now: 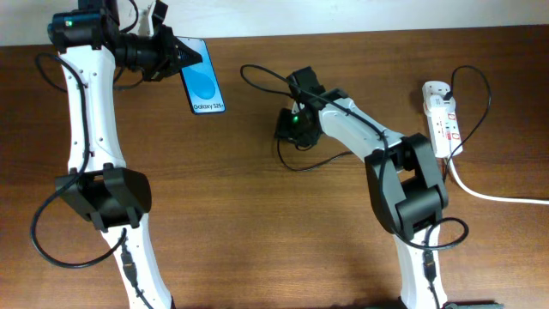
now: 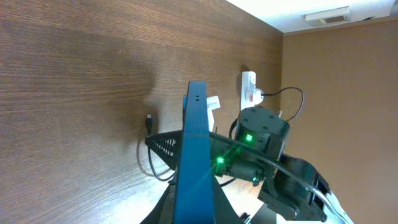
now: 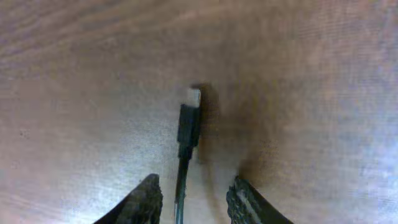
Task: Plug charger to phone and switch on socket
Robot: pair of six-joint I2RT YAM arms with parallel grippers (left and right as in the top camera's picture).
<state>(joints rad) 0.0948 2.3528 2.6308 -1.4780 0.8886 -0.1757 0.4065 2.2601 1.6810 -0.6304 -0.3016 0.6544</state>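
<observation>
Right tool (image 3: pixel 194 186): jaws apart, pointing down at the surface (image 1: pixel 257 223) near the middle, slightly toward the far edge. Charger (image 3: pixel 186 134) cable runs between the two fingers (image 3: pixel 144 198). Neither visibly touches it, so it's not clamped. Connector tip (image 3: pixel 194 96) lies flat on the wood just ahead of the fingertips, metal end pointing away from the tool.

Left tool (image 1: pixel 187 58): clamped on the phone (image 1: pixel 204 84), gripping its far end. Left wrist view shows the phone edge-on, squeezed between both fingers. Phone is near the far edge, left of centre, blue screen up, "Galaxy S25" text at its near end. It hangs well above the surface. Phone and connector tip are well apart; charger not yet in the phone.

Socket (image 1: pixel 442 116): near the far right corner, long side along the right edge. The charger's white plug sits in it toward its far end. The cable loops out to the right of the strip, then drops toward the right arm, where I lose it. The right arm's own cable curls between the phone and the right tool. Thick white cord (image 1: pixel 497 196) leaves the socket's near end and runs off the right edge. Switch positions are too small to tell.
</observation>
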